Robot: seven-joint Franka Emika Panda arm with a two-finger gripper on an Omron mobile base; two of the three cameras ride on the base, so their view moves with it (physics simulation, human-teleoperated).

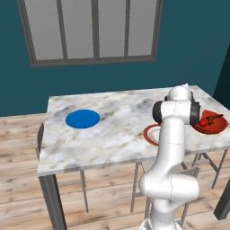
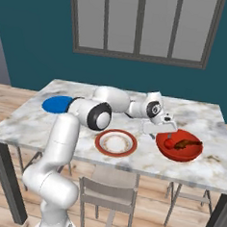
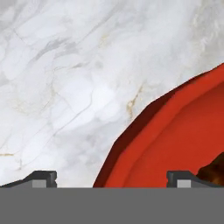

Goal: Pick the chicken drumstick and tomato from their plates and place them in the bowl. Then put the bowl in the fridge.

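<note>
The gripper hangs right over the far-left rim of the bowl, jaws spread wide, one finger over bare marble and the other inside the rim, pinching nothing. The red-orange bowl sits toward the right end of the bench, and both pieces of food are in it: the tomato on the left side, the chicken drumstick lying across the middle just beside it, bone end pointing right. In the hand view a dark brown bit of the drumstick peeks in at the bowl's lower right. Just left of the bowl, near the front edge, the white plate with the red-brown rim lies bare. Well apart from it, at the far left of the bench, the blue plate lies bare too. Grey chairs are tucked under the near side.
</note>
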